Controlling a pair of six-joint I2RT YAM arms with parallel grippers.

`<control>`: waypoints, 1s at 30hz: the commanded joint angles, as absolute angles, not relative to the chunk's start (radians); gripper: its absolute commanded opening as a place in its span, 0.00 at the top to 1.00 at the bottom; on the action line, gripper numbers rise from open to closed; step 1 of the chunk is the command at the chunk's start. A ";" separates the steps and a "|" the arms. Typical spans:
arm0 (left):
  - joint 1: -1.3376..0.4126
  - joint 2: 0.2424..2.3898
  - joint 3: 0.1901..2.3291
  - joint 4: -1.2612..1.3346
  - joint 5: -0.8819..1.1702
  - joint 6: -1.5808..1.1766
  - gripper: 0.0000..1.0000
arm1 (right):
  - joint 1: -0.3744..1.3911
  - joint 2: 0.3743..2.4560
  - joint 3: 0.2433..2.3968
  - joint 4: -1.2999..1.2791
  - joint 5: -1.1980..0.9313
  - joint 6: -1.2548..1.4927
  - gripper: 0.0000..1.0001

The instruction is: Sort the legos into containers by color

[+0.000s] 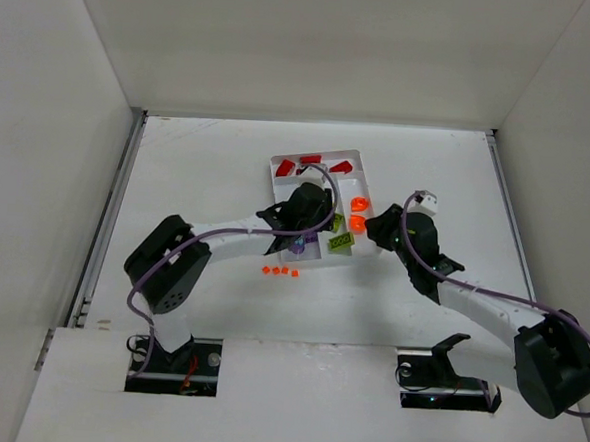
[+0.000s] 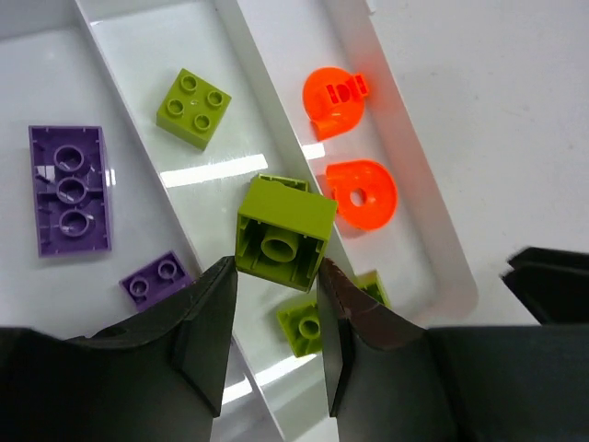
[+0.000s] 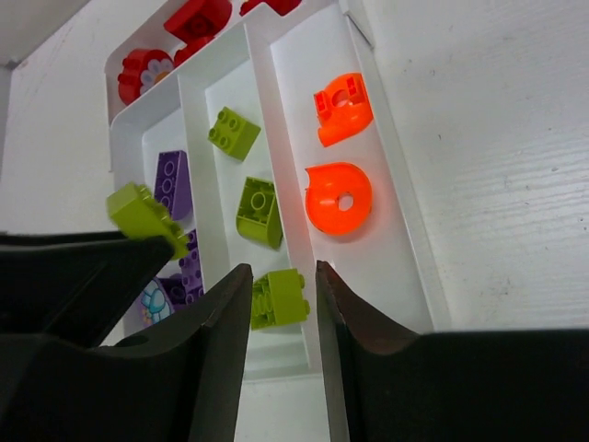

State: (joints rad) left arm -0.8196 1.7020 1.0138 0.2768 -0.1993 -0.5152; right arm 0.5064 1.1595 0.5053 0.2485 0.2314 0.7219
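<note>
The white tray (image 1: 274,175) lies mid-table. Its crosswise far section holds red pieces (image 1: 318,164). The long sections hold purple bricks (image 2: 69,189), lime green bricks (image 2: 193,108) and two orange round pieces (image 2: 361,193). My left gripper (image 2: 276,276) is over the tray (image 2: 405,166), shut at its tips on an upside-down lime green brick (image 2: 285,230) above the green section. The held brick also shows in the right wrist view (image 3: 143,216). My right gripper (image 3: 281,276) is open and empty, hovering above the tray's right edge, beside the nearer orange piece.
Several tiny orange pieces (image 1: 280,271) lie in a row on the table just in front of the tray's near left corner. My two grippers (image 1: 310,217) (image 1: 380,229) are close together over the tray. White walls enclose the table.
</note>
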 commanded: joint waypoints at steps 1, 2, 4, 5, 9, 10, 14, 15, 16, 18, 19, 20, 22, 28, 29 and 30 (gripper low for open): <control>-0.809 1.773 1.113 0.223 -0.209 -0.486 0.86 | 0.519 1.135 0.496 0.364 0.267 0.730 0.59; -0.808 1.793 1.135 0.215 -0.212 -0.486 0.86 | 0.519 1.132 0.494 0.365 0.265 0.730 0.58; -0.802 1.831 1.178 0.201 -0.222 -0.488 0.85 | 0.521 1.127 0.492 0.365 0.262 0.730 0.58; -0.798 1.851 1.204 0.187 -0.233 -0.485 0.85 | 0.522 1.124 0.492 0.365 0.261 0.730 0.57; -0.786 1.894 1.268 0.150 -0.271 -0.479 0.79 | 0.536 1.126 0.494 0.365 0.256 0.730 0.56; -0.786 1.899 1.276 0.146 -0.275 -0.477 0.73 | 0.539 1.127 0.495 0.365 0.256 0.730 0.56; -0.782 1.881 1.276 0.141 -0.297 -0.476 0.52 | 0.541 1.131 0.499 0.365 0.256 0.729 0.55; -0.782 1.864 1.267 0.141 -0.304 -0.474 0.49 | 0.541 1.129 0.499 0.365 0.256 0.729 0.55; -0.782 1.841 1.253 0.150 -0.311 -0.472 0.47 | 0.541 1.127 0.499 0.365 0.256 0.727 0.55; -0.783 1.790 1.226 0.158 -0.314 -0.463 0.44 | 0.547 1.123 0.499 0.365 0.258 0.724 0.55; -0.783 1.763 1.210 0.163 -0.314 -0.459 0.43 | 0.553 1.118 0.499 0.365 0.261 0.719 0.56; -0.783 1.732 1.191 0.166 -0.314 -0.454 0.43 | 0.556 1.117 0.499 0.365 0.264 0.716 0.58; -0.783 1.656 1.135 0.178 -0.314 -0.449 0.47 | 0.570 1.112 0.503 0.364 0.267 0.704 0.65; -0.778 1.331 0.844 0.207 -0.331 -0.495 0.76 | 0.728 1.147 0.586 0.307 0.273 0.591 0.88; -0.780 1.277 0.794 0.203 -0.340 -0.506 0.78 | 0.760 1.163 0.606 0.292 0.278 0.575 0.89; -0.785 1.222 0.744 0.193 -0.353 -0.515 0.78 | 0.792 1.179 0.623 0.279 0.281 0.565 0.89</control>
